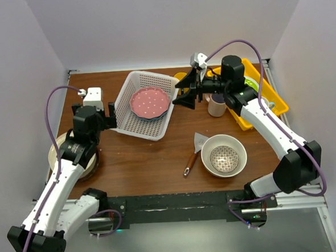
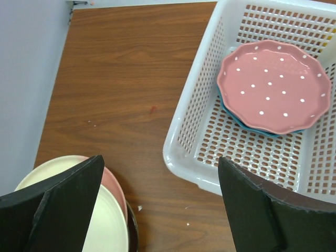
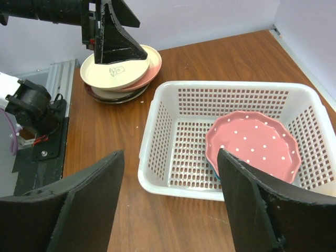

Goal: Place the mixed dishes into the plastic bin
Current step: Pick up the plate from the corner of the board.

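**Left fingers** (image 2: 60, 210): spread wide, nothing between them. In the left wrist view, one finger stands over a stack of plates (image 2: 110, 215). The other stands over the near corner of the plastic bin (image 2: 181, 152), and bare worktop (image 2: 126, 94) shows in the gap. In the top view they sit just beside the bin's left wall.

**Right fingers** (image 3: 79, 210): spread wide, nothing between them. In the top view they hang at the bin's right rim, pointing left across it. The right wrist view looks between them into the bin.

**Plastic bin:** white, with lattice walls and floor, standing on the worktop at rear centre. It holds a pink dotted plate (image 2: 273, 86), face up on a blue plate (image 2: 239, 122) of which only an edge shows. Both lie toward the bin's far right end.

**Stack of plates:** at the left edge of the worktop, partly under the left arm in the top view. A cream plate (image 3: 100, 76) with a small drawing is on top, a pink one lies beneath it, and a dark one is lowest.

**Front right of the worktop:**
- A large cream bowl (image 1: 211, 157) has a small patterned bowl (image 1: 223, 159) inside it.
- A wooden-handled spatula (image 1: 193, 153) lies just left of the bowl.

**Right of the bin:**
- A cream mug (image 1: 216, 106) stands upright beside a yellow tray (image 1: 245, 121).
- A yellow mug (image 1: 180, 76) shows behind the bin's far right corner, partly hidden.
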### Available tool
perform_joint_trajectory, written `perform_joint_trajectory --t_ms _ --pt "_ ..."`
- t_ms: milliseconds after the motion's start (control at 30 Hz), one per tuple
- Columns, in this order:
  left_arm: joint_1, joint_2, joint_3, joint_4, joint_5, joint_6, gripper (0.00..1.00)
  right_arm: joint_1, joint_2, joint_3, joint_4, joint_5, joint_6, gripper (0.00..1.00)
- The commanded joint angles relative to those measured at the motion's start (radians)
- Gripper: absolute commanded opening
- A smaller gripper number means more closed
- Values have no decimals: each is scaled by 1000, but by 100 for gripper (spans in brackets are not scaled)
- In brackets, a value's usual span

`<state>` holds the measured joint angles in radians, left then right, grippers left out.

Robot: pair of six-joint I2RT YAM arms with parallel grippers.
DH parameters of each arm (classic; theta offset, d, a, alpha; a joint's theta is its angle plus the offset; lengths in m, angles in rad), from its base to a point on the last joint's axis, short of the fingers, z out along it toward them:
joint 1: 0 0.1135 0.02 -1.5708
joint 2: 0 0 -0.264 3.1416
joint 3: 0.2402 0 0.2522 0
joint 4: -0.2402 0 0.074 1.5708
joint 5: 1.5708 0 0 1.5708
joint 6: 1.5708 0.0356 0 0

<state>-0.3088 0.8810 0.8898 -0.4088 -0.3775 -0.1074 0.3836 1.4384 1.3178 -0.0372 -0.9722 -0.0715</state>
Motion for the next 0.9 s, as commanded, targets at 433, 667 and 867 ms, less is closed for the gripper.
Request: perform_joint_trajectory --t_ms 433,667,867 --pt "4 -172 -187 83 -26 156 91 -14 -36 -64 -61 -345 -100 98" --pt "4 -299 -344 191 -64 222 86 -14 -67 -91 -73 -270 -163 98" --pt "4 -321 -382 237 -133 261 85 -14 -73 -129 10 -253 -100 98"
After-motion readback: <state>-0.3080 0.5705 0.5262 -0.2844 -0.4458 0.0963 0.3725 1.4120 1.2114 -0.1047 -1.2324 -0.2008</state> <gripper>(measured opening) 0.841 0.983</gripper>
